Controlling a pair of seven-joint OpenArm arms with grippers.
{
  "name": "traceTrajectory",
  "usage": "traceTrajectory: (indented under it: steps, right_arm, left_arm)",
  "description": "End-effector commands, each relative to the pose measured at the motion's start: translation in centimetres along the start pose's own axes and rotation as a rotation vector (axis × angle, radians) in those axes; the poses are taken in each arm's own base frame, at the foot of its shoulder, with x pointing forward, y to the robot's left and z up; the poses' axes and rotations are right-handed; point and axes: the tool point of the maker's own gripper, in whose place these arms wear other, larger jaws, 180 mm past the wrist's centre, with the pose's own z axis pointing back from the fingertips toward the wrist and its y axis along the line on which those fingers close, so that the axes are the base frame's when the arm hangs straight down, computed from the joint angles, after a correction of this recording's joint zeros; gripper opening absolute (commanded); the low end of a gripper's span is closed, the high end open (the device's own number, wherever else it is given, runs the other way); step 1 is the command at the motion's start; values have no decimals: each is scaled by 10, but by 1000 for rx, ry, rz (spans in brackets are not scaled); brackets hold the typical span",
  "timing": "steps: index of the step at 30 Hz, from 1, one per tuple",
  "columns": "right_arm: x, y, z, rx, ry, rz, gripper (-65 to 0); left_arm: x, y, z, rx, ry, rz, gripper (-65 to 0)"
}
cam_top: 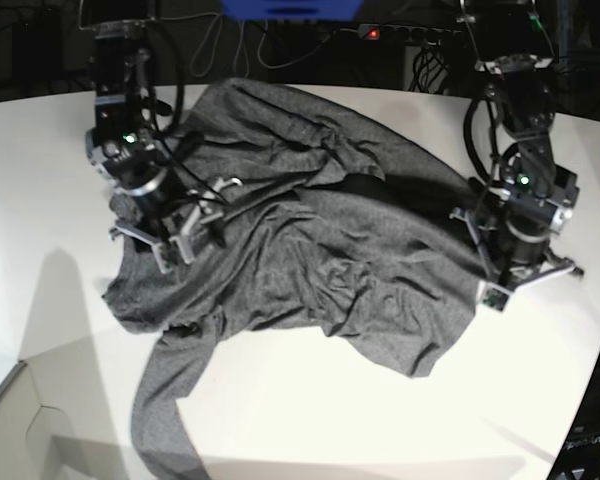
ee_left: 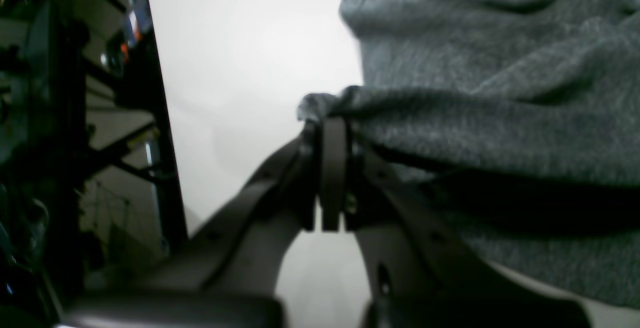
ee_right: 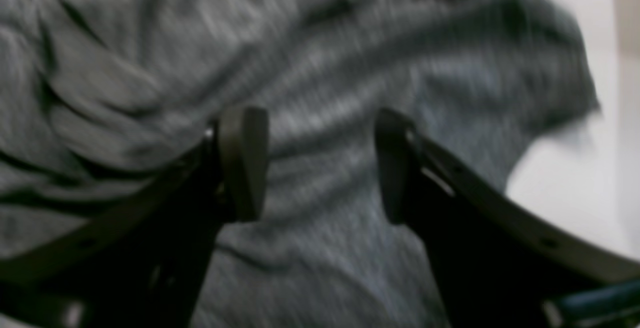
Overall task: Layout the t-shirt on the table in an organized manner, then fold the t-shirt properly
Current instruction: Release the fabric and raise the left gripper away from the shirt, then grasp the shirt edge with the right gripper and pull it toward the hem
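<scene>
The dark grey t-shirt (cam_top: 320, 250) lies crumpled and wrinkled across the middle of the white table (cam_top: 310, 400). One long sleeve (cam_top: 165, 400) trails toward the front edge. My left gripper (ee_left: 332, 122) is shut on a pinched edge of the t-shirt (ee_left: 500, 67), well above the table (ee_left: 240, 67). In the base view that gripper (cam_top: 488, 292) sits at the shirt's right edge. My right gripper (ee_right: 320, 162) is open, its fingers (ee_right: 245, 162) spread above the wrinkled t-shirt (ee_right: 325, 67) with nothing held between them. In the base view it (cam_top: 175, 252) hovers over the shirt's left part.
The table's edge with a dark frame (ee_left: 160, 117) runs close to the left gripper. Cables and a power strip (cam_top: 380, 30) lie behind the curved far edge. A grey notch (cam_top: 20, 400) cuts the front-left corner. Bare tabletop (ee_right: 560, 193) shows beside the shirt.
</scene>
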Motion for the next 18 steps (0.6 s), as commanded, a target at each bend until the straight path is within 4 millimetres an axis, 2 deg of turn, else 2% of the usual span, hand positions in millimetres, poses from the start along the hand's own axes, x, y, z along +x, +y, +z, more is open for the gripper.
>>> traceTrajectory:
  steps: [1, 5, 9, 13, 18]
  right_arm:
    - [26, 1, -2, 10, -75, 13, -280]
    - [51, 38, -24, 119, -109, 79, -269]
    - [64, 81, -59, 228, -95, 100, -277]
    - [72, 96, -98, 270, -49, 61, -277]
    - [78, 97, -133, 293, -61, 31, -277]
  left_arm:
    - [5, 10, 4, 28, -24, 4, -650]
    - [-16, 2, 5, 11, 19, 3, -650]
    - [-27, -5, 7, -5, 45, -4, -650]
    - [-30, -7, 8, -7, 48, -6, -650]
    - [-30, -5, 10, 0, 52, -9, -650]
